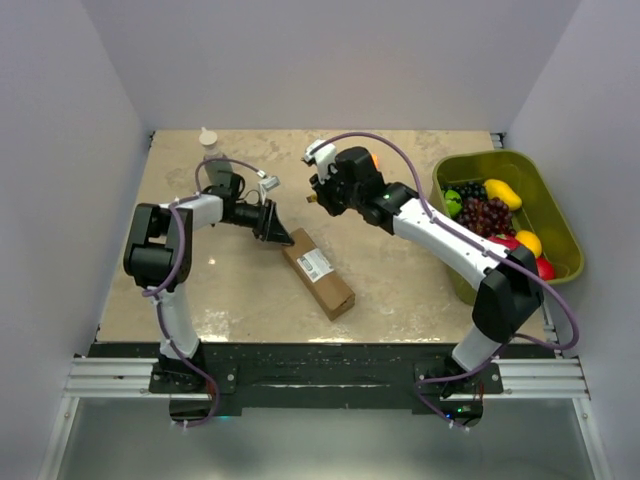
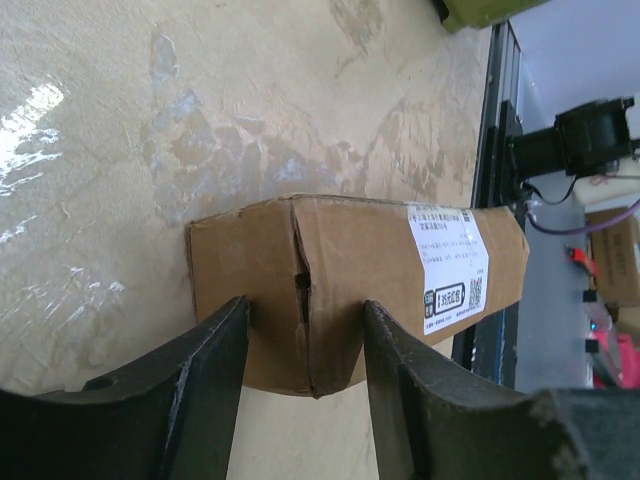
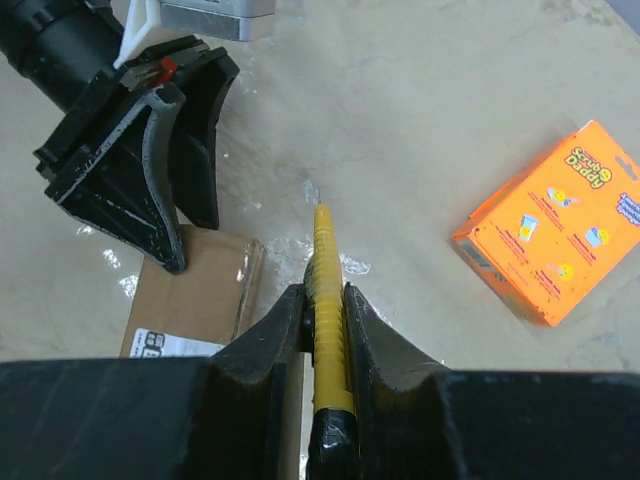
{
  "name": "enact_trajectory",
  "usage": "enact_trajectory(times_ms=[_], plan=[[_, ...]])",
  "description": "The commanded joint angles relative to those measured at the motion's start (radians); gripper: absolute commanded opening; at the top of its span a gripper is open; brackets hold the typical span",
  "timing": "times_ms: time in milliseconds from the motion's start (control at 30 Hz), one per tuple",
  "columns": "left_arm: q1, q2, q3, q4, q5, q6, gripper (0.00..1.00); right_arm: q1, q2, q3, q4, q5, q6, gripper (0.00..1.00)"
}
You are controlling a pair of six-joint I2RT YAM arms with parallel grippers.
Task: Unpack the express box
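Note:
The express box point(image 1: 318, 272), a long brown carton with a white label, lies slantwise in the middle of the table. My left gripper point(image 1: 276, 230) is part shut around the box's far end. In the left wrist view its fingers point(image 2: 205, 375) straddle the end corner of the box point(image 2: 350, 270), and I cannot tell whether they touch it. My right gripper point(image 1: 318, 195) is shut on a yellow ribbed tool point(image 3: 328, 290) whose tip points down at the table just beyond the box's far end point(image 3: 200, 290). The left gripper point(image 3: 150, 170) shows there too.
A bright orange flat box point(image 3: 550, 235) lies on the table right of the tool, mostly hidden under my right wrist from above. A green bin point(image 1: 555, 215) of fruit stands at the right edge. A small white bottle point(image 1: 208, 140) stands at the back left.

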Motion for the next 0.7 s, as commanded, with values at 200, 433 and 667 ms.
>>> enact_trajectory(times_ms=[200,433,667], plan=[[-0.030,-0.046,-0.128,0.109,-0.299,-0.227,0.00,0.074,0.033,0.158,-0.178,0.138,0.105,0.00],[0.019,-0.229,-0.259,0.202,-0.428,-0.226,0.00,0.072,0.062,0.160,-0.136,0.064,0.039,0.00],[-0.061,-0.225,-0.268,0.163,-0.470,-0.207,0.00,0.123,0.042,0.111,-0.026,0.229,-0.011,0.00]])
